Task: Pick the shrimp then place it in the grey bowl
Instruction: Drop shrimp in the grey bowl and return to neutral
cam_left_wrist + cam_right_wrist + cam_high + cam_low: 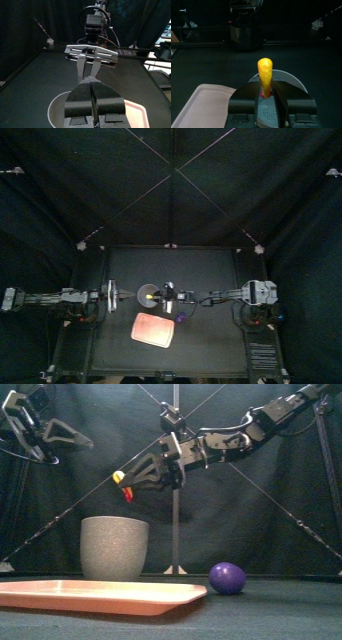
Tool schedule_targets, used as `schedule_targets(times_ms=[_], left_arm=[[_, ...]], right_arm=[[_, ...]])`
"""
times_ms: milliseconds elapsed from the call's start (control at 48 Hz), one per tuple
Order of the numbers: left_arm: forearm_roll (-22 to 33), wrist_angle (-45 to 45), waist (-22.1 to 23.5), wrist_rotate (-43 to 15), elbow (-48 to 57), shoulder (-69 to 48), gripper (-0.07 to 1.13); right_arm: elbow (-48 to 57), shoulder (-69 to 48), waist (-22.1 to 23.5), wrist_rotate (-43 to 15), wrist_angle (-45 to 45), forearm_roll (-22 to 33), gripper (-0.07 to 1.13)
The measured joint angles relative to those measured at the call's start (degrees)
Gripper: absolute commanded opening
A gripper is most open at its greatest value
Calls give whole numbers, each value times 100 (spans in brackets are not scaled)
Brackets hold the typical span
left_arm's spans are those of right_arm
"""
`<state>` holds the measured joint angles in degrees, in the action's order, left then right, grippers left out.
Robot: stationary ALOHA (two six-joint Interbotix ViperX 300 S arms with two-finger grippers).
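The toy shrimp, yellow with a red end, is off the surface and in the air, pinched around its middle by the right hand, which is clenched on it. The yellow part sticks out past the jaw tips. In the front view it hangs above the open mouth of the tall grey speckled cup, well clear of the rim. The right arm reaches in from the right, past the middle, to get there.

The right wrist view looks along the shrimp and shows the cup's pale rim directly behind it, which the front view cannot show, with the pink tray just beside the cup.

The tray lies flat in front of the cup, and a round purple toy sits on the surface near the tray's right end. The front and top views show this toy.

The left hand hangs high at the left, apart from everything. Its own wrist view shows its jaws pressed together with nothing between them, only a thin seam, while the right hand faces it above the cup's rim. From the top, the two hands lie behind the tray, and the shrimp shows as a small yellow spot.
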<state>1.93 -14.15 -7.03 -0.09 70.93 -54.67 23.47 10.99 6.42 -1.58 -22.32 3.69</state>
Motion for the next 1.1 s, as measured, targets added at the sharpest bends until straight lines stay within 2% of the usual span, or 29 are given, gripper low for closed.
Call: schedule_targets(times_ms=[167, 292, 750, 1104], left_arm=[[0, 0, 9, 0, 9, 0, 5], [0, 0, 0, 0, 9, 0, 5], [0, -9, 0, 0, 35, 0, 5], [0, 0, 0, 9, 62, 0, 5]], right_arm=[[-97, 123, 18, 0, 0, -132, 68], [-97, 158, 26, 9, 0, -352, 72], [-26, 149, 35, 0, -9, -466, 73], [1090, -729, 9, 0, -387, -668, 73]])
